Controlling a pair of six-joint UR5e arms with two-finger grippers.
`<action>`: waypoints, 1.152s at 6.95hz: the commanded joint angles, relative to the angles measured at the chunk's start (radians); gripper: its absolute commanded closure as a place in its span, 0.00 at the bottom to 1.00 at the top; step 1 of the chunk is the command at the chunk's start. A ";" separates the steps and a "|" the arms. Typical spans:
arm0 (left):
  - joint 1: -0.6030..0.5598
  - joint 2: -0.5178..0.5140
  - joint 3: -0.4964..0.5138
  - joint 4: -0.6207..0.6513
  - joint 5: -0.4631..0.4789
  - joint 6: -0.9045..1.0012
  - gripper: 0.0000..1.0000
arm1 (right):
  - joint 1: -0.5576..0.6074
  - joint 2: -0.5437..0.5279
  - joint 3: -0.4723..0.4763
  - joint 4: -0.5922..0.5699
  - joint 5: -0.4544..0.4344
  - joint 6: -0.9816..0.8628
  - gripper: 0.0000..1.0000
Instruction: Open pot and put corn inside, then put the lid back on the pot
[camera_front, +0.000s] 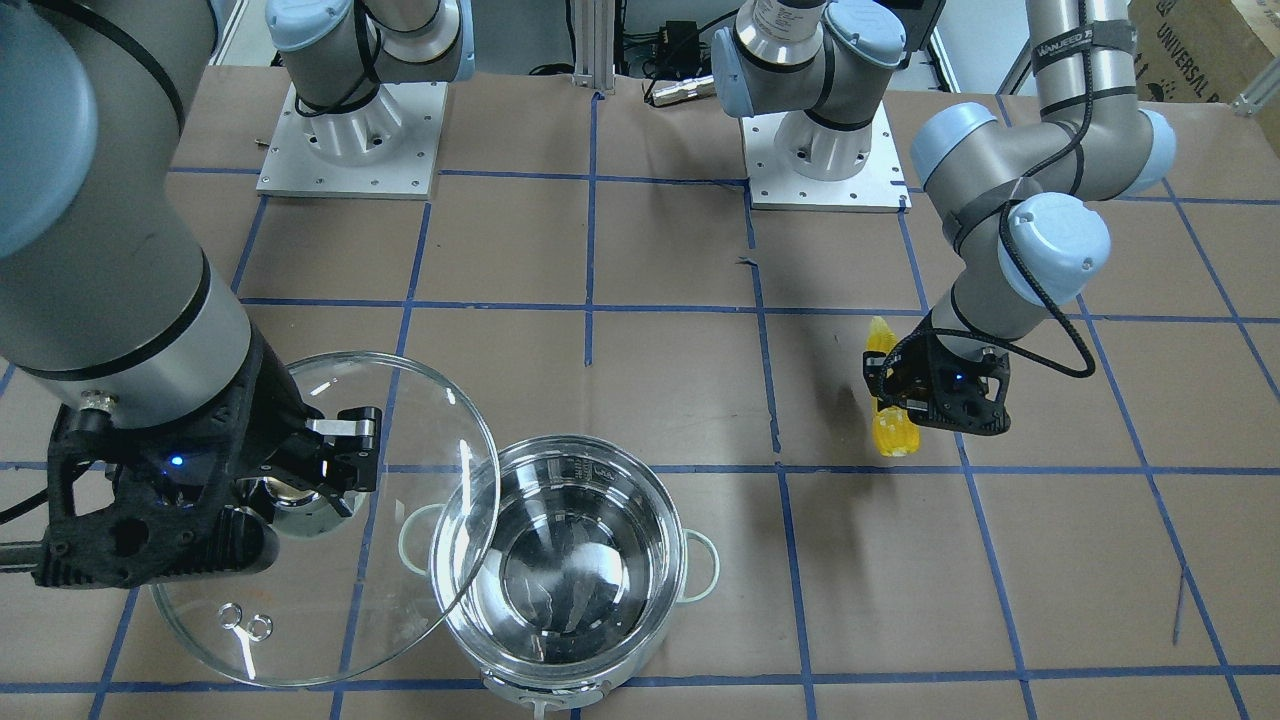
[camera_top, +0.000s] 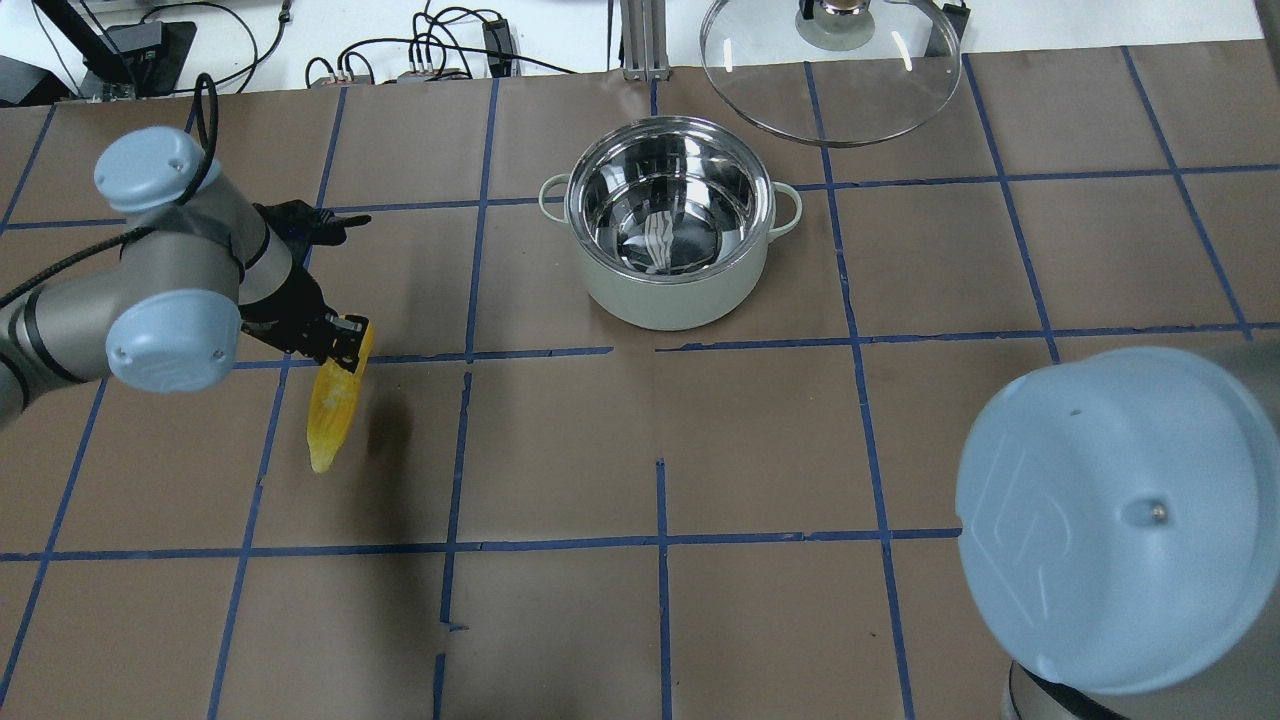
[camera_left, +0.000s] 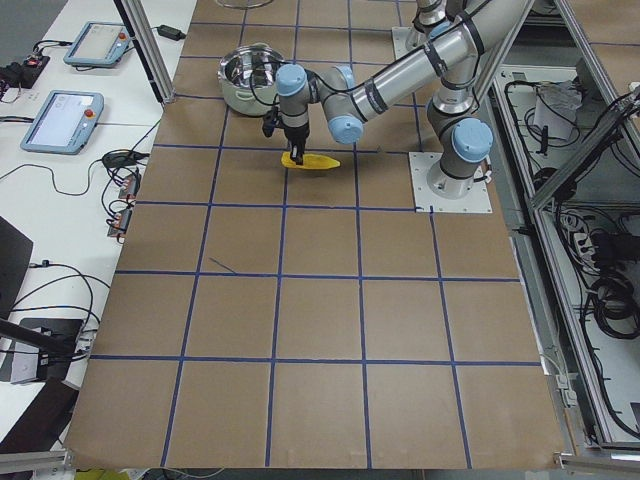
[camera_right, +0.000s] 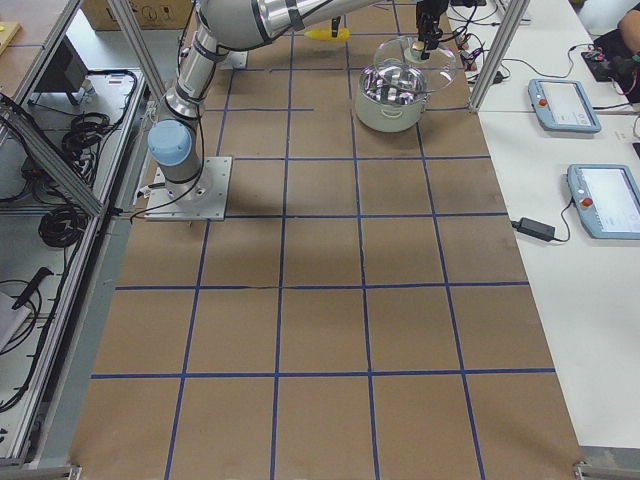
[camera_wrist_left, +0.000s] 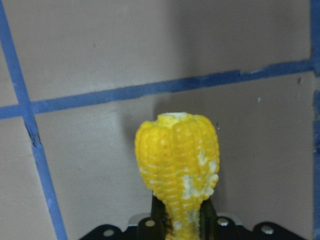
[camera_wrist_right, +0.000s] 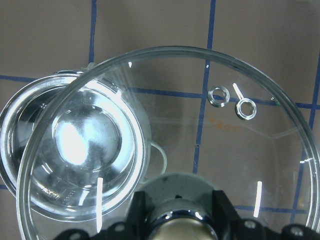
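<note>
The pot (camera_front: 565, 550) stands open and empty on the table; it also shows in the overhead view (camera_top: 672, 235). My right gripper (camera_front: 320, 485) is shut on the knob of the lid (camera_front: 410, 560) and holds it level in the air beside the pot, its edge overlapping the rim. In the right wrist view the lid (camera_wrist_right: 225, 150) hangs partly over the pot (camera_wrist_right: 60, 150). My left gripper (camera_top: 342, 345) is shut on one end of the corn (camera_top: 333, 410) and holds it just above the table, well to the side of the pot. The corn (camera_wrist_left: 177, 165) shows in the left wrist view.
The table is brown paper with a blue tape grid. The two arm bases (camera_front: 350, 130) (camera_front: 825, 150) stand at the robot's edge. My right arm's elbow (camera_top: 1120, 520) covers the overhead view's lower right. Pendants (camera_right: 565, 100) lie beyond the table's far edge.
</note>
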 joint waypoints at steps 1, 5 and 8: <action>-0.109 -0.084 0.304 -0.218 -0.025 -0.144 0.78 | 0.000 0.003 0.000 0.000 0.002 0.002 0.91; -0.355 -0.323 0.732 -0.297 -0.104 -0.361 0.78 | 0.003 0.000 0.000 0.000 0.002 0.005 0.91; -0.375 -0.385 0.761 -0.242 -0.164 -0.455 0.78 | 0.005 -0.005 0.000 0.001 0.002 0.010 0.91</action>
